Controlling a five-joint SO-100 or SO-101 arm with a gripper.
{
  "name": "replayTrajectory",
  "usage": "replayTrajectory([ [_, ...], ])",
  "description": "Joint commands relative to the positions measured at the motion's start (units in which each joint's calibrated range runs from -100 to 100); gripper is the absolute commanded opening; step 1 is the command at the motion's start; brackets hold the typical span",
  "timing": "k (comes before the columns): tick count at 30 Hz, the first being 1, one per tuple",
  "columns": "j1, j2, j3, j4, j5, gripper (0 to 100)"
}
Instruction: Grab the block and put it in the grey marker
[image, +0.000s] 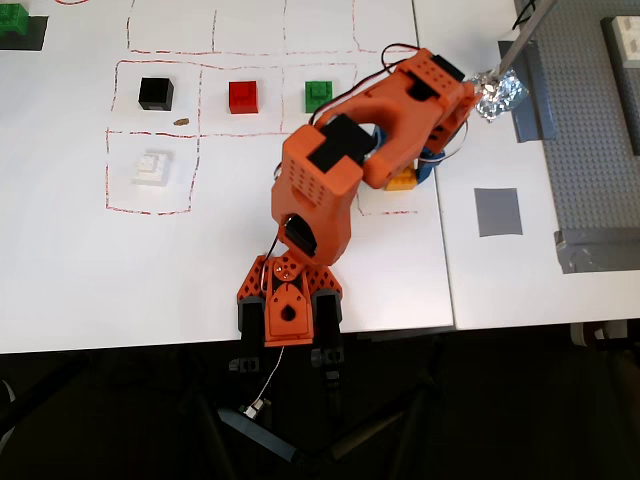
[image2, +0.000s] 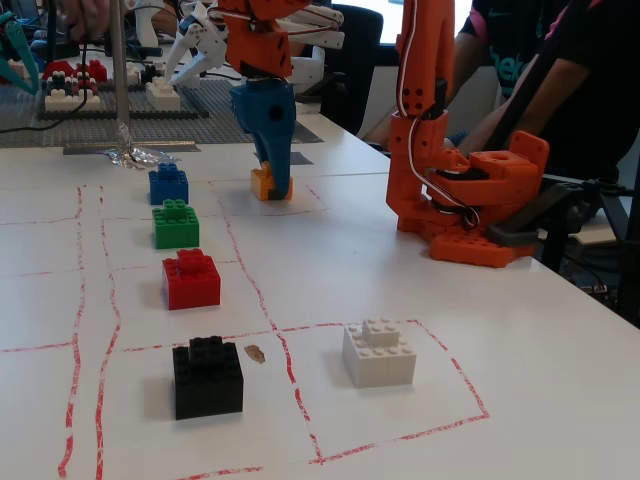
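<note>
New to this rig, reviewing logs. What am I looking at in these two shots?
It is one small orange robot arm bolted at the table edge, with a two-finger gripper at its tip. One picture comes from a camera above looking straight down; the other from a camera standing low to one side of the arm.

On the white table, red dashed lines mark squares holding toy bricks: black, red, green, white, and blue in the side view.

The gripper is down around the orange-yellow block, which sits on the table; whether the fingers have closed on it is unclear. The grey marker, a flat tape square, lies empty to the right in the overhead view.
</note>
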Motion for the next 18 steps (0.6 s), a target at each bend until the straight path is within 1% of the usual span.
replayTrajectory([
  [1,2.18,-4.12,-1.75,-0.55,1.61,0],
  [5,2.62,-7.74,-1.30,0.60,3.71,0],
  [9,1.65,-15.15,-1.03,4.60,9.62,0],
  [12,0.42,-21.19,-1.03,7.45,16.07,0],
  [18,0.42,-29.29,-4.65,13.09,31.16,0],
])
